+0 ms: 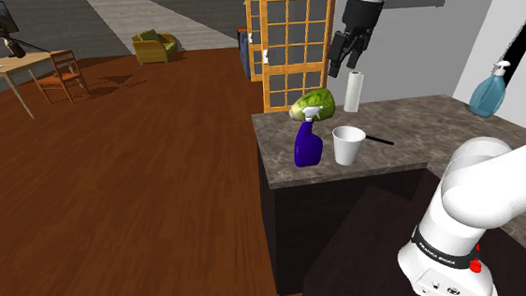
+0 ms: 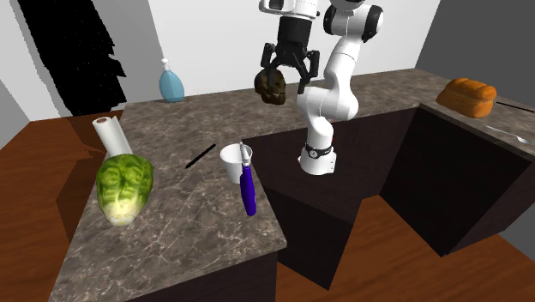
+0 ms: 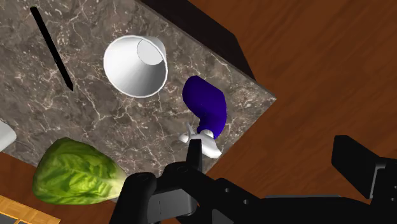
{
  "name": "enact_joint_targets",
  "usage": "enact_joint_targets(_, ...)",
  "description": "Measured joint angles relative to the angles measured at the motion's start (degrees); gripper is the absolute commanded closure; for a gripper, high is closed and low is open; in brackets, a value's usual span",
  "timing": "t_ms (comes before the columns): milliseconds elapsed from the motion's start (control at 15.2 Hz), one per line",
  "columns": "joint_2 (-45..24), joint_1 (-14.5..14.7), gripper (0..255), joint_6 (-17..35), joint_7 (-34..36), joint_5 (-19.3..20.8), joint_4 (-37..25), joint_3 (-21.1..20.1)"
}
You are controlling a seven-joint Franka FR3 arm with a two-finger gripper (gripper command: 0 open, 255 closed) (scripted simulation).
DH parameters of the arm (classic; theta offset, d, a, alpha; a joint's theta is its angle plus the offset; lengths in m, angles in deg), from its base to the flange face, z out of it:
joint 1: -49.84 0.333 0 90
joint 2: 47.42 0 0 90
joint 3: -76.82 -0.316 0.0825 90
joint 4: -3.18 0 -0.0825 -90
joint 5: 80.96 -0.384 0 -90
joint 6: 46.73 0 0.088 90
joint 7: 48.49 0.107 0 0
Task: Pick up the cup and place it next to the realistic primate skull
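A white cup point(image 1: 348, 145) point(image 2: 233, 161) point(image 3: 135, 65) stands upright on the marbled brown counter point(image 1: 410, 124) point(image 2: 189, 223), near its edge. A green leafy vegetable lies at a corner of the counter, a short way from the cup. My black gripper point(image 1: 348, 60) point(image 2: 283, 77) point(image 3: 273, 162) hangs high above the counter, open, with nothing between its fingers. In the wrist view the cup lies well beyond the fingertips.
A dark blue spray bottle point(image 1: 308, 144) point(image 2: 248, 184) point(image 3: 205, 108) stands close beside the cup at the counter's edge. A thin black stick point(image 1: 378, 140) point(image 2: 201, 155), a white paper roll point(image 1: 353, 90) point(image 2: 110, 133) and a pale blue dispenser point(image 1: 487, 91) share the counter. A brown lump point(image 2: 273, 86) shows behind the gripper.
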Motion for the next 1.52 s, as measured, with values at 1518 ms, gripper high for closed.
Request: enact_joint_targets(1518,-13.8,-2.2,0,22.6,-27.7,3.1,14.6,30.2)
